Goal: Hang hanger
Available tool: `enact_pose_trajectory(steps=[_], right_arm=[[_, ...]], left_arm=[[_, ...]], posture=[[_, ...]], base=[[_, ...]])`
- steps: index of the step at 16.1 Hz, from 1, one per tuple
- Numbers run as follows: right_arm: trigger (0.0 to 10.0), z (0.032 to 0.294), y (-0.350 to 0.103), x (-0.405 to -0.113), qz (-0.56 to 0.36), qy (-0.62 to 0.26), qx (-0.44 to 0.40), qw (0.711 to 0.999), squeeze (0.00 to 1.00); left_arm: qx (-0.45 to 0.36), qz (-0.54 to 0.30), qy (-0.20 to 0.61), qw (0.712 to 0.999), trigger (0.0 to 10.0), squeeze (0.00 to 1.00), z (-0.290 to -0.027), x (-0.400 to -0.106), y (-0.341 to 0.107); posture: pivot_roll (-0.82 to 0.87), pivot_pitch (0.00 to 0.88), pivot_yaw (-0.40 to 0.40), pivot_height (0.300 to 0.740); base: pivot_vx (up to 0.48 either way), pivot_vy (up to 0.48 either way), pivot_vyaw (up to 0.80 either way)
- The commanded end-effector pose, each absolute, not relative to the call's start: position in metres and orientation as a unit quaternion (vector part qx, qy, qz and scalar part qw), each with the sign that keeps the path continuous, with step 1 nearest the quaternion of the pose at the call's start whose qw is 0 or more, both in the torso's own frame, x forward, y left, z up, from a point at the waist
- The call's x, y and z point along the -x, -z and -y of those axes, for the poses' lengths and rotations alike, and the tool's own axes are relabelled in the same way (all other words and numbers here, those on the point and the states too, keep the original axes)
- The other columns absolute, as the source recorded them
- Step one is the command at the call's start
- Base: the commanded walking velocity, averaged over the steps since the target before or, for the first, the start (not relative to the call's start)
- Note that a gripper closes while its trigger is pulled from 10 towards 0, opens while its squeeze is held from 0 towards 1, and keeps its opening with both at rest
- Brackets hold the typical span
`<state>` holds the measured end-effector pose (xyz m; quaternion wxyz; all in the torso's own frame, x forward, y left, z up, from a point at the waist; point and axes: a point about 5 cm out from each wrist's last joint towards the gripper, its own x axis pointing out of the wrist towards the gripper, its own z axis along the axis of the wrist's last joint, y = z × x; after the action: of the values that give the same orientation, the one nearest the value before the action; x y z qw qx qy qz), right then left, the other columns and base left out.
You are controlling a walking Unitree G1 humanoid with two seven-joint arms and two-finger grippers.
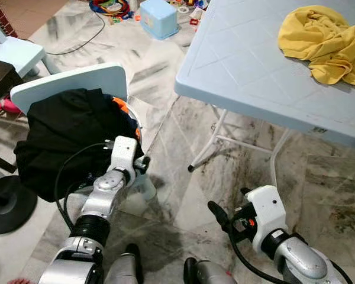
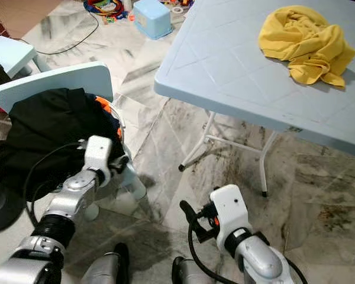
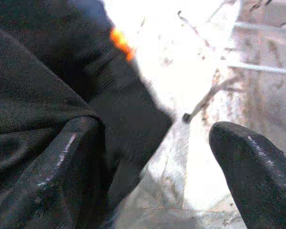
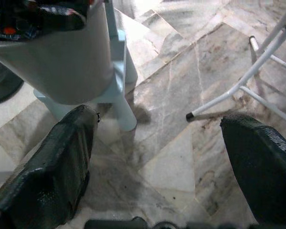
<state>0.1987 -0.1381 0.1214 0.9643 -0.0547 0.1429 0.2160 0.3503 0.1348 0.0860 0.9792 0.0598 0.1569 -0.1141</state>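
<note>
Marble floor (image 1: 183,148), left gripper (image 3: 152,157) fingers spread at black garment (image 1: 65,133) on chair (image 1: 71,80), right gripper (image 4: 157,162) likewise spread, empty.

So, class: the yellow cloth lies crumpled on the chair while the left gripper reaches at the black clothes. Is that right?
Not quite. The yellow cloth lies crumpled on the table, as the left eye view shows. The left gripper does reach at the black clothes on the chair.

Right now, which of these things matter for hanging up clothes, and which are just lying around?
Part of the job:
- black garment piled on the pale blue chair
- left gripper, open, at that pile
- right gripper, open, well above the floor

Just lying about:
- yellow cloth on the folding table
- blue box
- toys
</note>
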Motion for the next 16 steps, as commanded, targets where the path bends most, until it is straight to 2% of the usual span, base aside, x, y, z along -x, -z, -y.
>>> enact_pose_trajectory(steps=[1,4,5,6,10,12,16], right_arm=[[10.0,0.14,-0.116,-0.197,-0.158,-0.212,0.053,0.963,0.0],[10.0,0.137,-0.115,-0.2,-0.154,-0.212,0.052,0.964,0.0],[10.0,0.135,-0.113,-0.2,-0.154,-0.215,0.052,0.963,0.0],[10.0,0.134,-0.113,-0.2,-0.154,-0.216,0.052,0.963,0.0],[10.0,0.132,-0.111,-0.208,-0.15,-0.215,0.048,0.964,0.0],[10.0,0.128,-0.109,-0.21,-0.148,-0.219,0.044,0.964,0.0],[10.0,0.128,-0.11,-0.214,-0.141,-0.214,0.045,0.966,0.0]], left_arm=[[-0.064,-0.163,0.142,0.974,10.0,0.0,-0.121,-0.34,-0.081],[-0.07,-0.16,0.131,0.976,10.0,0.0,-0.123,-0.329,-0.074],[-0.073,-0.169,0.1,0.978,10.0,0.11,-0.137,-0.319,-0.065],[-0.074,-0.171,0.092,0.978,10.0,1.0,-0.142,-0.316,-0.064],[-0.08,-0.173,0.055,0.98,10.0,1.0,-0.165,-0.301,-0.064],[-0.076,-0.164,0.045,0.982,10.0,1.0,-0.167,-0.314,-0.075],[-0.073,-0.13,0.06,0.987,10.0,1.0,-0.147,-0.349,-0.104]], posture=[[-0.12,0.292,-0.074,0.74],[-0.11,0.288,-0.069,0.74],[-0.1,0.282,-0.066,0.74],[-0.09,0.28,-0.065,0.74],[-0.05,0.265,-0.061,0.74],[-0.05,0.261,-0.062,0.74],[-0.06,0.244,-0.053,0.74]], base=[[0.0,0.0,0.0],[0.0,0.0,0.0],[0.0,0.0,0.0],[0.0,0.0,0.0],[0.0,0.0,0.0],[0.0,0.0,0.0],[0.0,0.0,0.0]])
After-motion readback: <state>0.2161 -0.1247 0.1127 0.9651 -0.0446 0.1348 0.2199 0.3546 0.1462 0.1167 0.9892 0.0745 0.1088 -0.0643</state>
